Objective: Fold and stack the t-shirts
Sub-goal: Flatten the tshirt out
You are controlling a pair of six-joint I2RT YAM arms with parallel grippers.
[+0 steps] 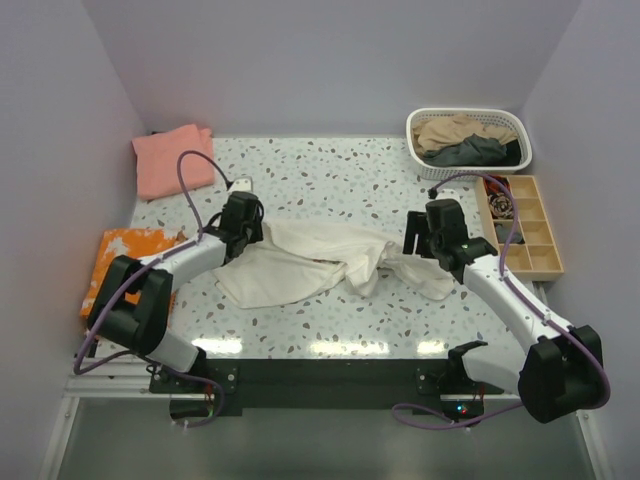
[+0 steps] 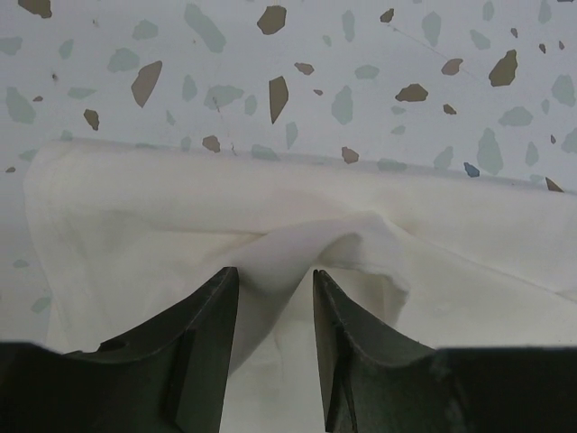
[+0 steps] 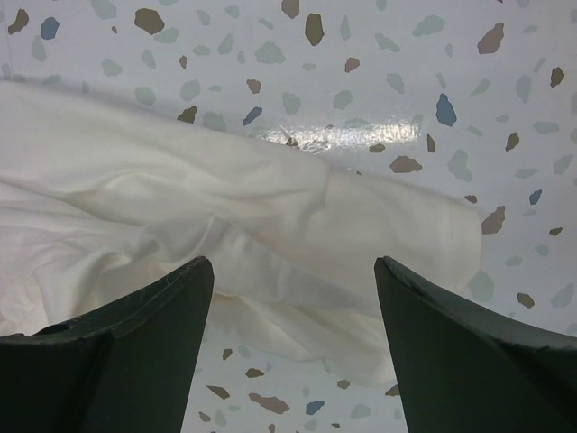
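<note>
Cloth items counted: five. One cream t-shirt lies crumpled mid-surface, between the two arms. One salmon-pink t-shirt is folded in the far-left corner. One tan t-shirt and one dark grey t-shirt sit in the single white basket, far right. One orange patterned cloth is at the left edge; I cannot tell the garment type. Left fingers are narrow, with a raised fold of the cream t-shirt between them, not yet pinched. Right fingers are wide over its right end, gripping nothing.
</note>
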